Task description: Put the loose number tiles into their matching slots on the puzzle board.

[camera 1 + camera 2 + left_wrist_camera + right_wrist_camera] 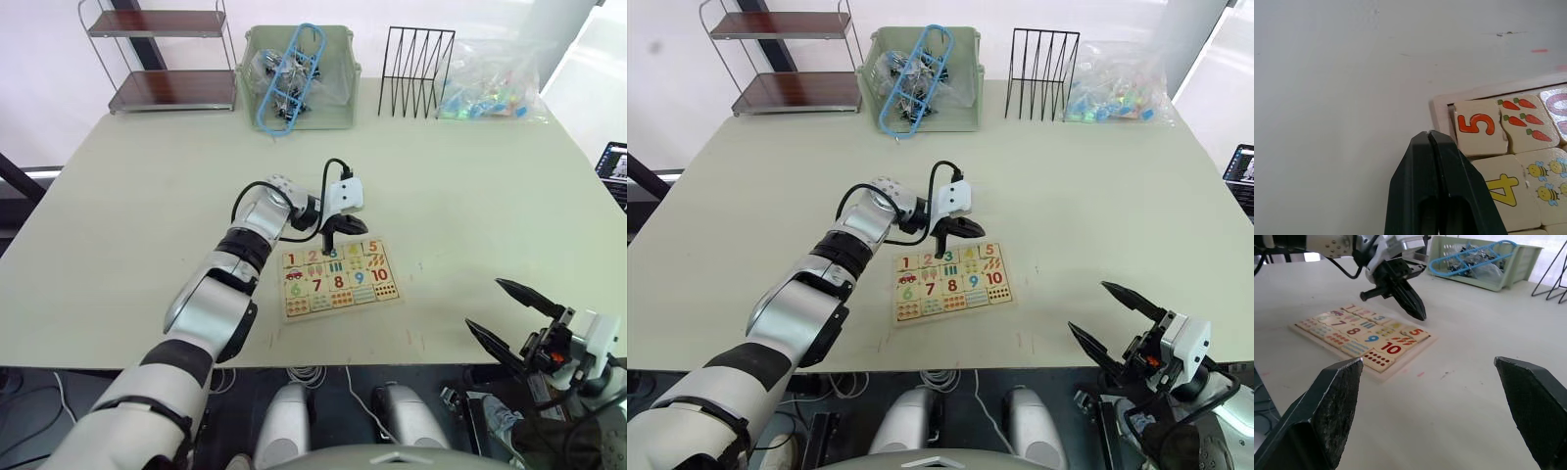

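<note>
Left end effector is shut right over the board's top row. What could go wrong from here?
The shut left end effector hangs close above the top-row tiles, near the 4 tile. Pressing down or dragging sideways might tip it or the 5 tile out, or shove the light board across the table.

head pair high, facing down across tabletop [470,186]; wrist views low, close; all share puzzle board [950,284].

puzzle board [338,282] mid-table, near front edge | L gripper [331,238] over its top row | basket [299,78] + wire rack [417,71] behind
</note>
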You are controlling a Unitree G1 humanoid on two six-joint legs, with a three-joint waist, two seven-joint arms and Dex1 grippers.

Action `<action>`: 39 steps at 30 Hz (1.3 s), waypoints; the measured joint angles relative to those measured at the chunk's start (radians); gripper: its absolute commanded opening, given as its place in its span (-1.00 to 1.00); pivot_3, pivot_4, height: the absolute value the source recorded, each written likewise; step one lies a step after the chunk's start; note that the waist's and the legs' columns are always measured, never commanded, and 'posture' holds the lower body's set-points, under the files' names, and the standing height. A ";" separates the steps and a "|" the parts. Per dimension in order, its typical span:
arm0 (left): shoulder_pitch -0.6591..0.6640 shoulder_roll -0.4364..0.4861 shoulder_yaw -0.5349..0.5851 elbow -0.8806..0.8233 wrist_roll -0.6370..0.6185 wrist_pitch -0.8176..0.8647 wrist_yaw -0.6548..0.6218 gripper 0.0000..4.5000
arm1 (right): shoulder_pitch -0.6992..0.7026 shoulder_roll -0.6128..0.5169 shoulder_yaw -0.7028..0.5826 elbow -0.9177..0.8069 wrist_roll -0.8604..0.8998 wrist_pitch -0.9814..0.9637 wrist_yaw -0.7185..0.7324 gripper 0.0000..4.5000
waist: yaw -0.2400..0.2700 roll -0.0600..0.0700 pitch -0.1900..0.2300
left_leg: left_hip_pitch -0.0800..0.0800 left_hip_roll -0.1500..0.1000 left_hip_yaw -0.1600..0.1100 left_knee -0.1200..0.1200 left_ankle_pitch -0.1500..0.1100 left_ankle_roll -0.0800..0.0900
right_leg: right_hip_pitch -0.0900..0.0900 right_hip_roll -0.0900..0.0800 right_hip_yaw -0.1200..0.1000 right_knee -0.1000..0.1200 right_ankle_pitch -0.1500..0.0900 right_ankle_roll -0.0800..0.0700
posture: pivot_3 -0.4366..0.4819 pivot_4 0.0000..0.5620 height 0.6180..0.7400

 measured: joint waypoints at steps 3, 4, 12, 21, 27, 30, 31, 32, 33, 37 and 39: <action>0.000 -0.006 0.000 0.017 0.001 -0.009 -0.005 -0.99 | 0.008 0.000 0.000 -0.013 0.000 0.000 -0.010 1.00 | 0.000 0.000 0.000 | 0.000 0.000 0.000 0.000 0.000 0.000 | 0.000 0.000 0.000 0.000 0.000 0.000 | -0.05 -0.47 1.00; 0.000 -0.008 0.000 0.018 0.001 -0.014 -0.005 -0.99 | 0.009 0.000 0.000 -0.014 0.000 0.000 -0.012 1.00 | 0.000 0.000 0.000 | 0.000 0.000 0.000 0.000 0.000 0.000 | 0.000 0.000 0.000 0.000 0.000 0.000 | -0.05 -0.47 1.00; 0.000 -0.013 0.000 0.031 0.002 -0.021 -0.015 -0.99 | 0.013 0.000 0.000 -0.015 -0.001 0.000 -0.017 1.00 | -0.001 0.000 0.000 | 0.000 0.000 0.000 0.000 0.000 0.000 | 0.000 0.000 0.000 0.000 0.000 0.000 | -0.05 -0.47 1.00; 0.000 -0.013 0.000 0.031 0.017 -0.026 -0.026 -0.99 | 0.013 0.000 0.000 -0.015 -0.001 0.000 -0.017 1.00 | -0.001 0.000 0.000 | 0.000 0.000 0.000 0.000 0.000 0.000 | 0.000 0.000 0.000 0.000 0.000 0.000 | -0.05 -0.47 1.00; 0.000 -0.014 0.000 0.031 0.018 -0.026 -0.036 -0.99 | 0.013 0.000 0.000 -0.015 -0.003 0.000 -0.016 1.00 | -0.001 0.000 0.000 | 0.000 0.000 0.000 0.000 0.000 0.000 | 0.000 0.000 0.000 0.000 0.000 0.000 | -0.05 -0.47 1.00; 0.000 -0.014 0.000 0.031 0.018 -0.026 -0.042 -0.99 | 0.013 0.000 0.000 -0.015 -0.003 0.000 -0.016 1.00 | -0.001 0.000 0.000 | 0.000 0.000 0.000 0.000 0.000 0.000 | 0.000 0.000 0.000 0.000 0.000 0.000 | -0.05 -0.47 1.00; 0.000 -0.014 0.000 0.031 0.018 -0.026 -0.043 -0.99 | 0.013 0.000 0.000 -0.015 -0.003 0.000 -0.016 1.00 | -0.001 0.000 0.000 | 0.000 0.000 0.000 0.000 0.000 0.000 | 0.000 0.000 0.000 0.000 0.000 0.000 | -0.05 -0.47 1.00; 0.000 -0.014 0.000 0.031 0.018 -0.026 -0.044 -0.99 | 0.013 0.000 0.000 -0.015 -0.003 0.000 -0.016 1.00 | -0.001 0.000 0.000 | 0.000 0.000 0.000 0.000 0.000 0.000 | 0.000 0.000 0.000 0.000 0.000 0.000 | -0.05 -0.47 1.00; 0.000 -0.014 0.001 0.031 0.018 -0.026 -0.044 -0.99 | 0.013 0.000 0.000 -0.015 -0.004 0.000 -0.016 1.00 | -0.001 0.000 0.000 | 0.000 0.000 0.000 0.000 0.000 0.000 | 0.000 0.000 0.000 0.000 0.000 0.000 | -0.05 -0.47 1.00; 0.000 -0.014 0.004 0.031 0.018 -0.026 -0.042 -0.99 | 0.012 -0.001 0.000 -0.015 -0.004 0.000 -0.016 1.00 | -0.001 0.000 0.000 | 0.000 0.000 0.000 0.000 0.000 0.000 | 0.000 0.000 0.000 0.000 0.000 0.000 | -0.05 -0.47 1.00; 0.000 -0.013 0.010 0.032 0.018 -0.026 -0.034 -0.99 | 0.010 -0.001 0.000 -0.015 -0.005 -0.001 -0.016 1.00 | -0.001 0.000 0.000 | 0.000 0.000 0.000 0.000 0.000 0.000 | 0.000 0.000 0.000 0.000 0.000 0.000 | -0.05 -0.47 1.00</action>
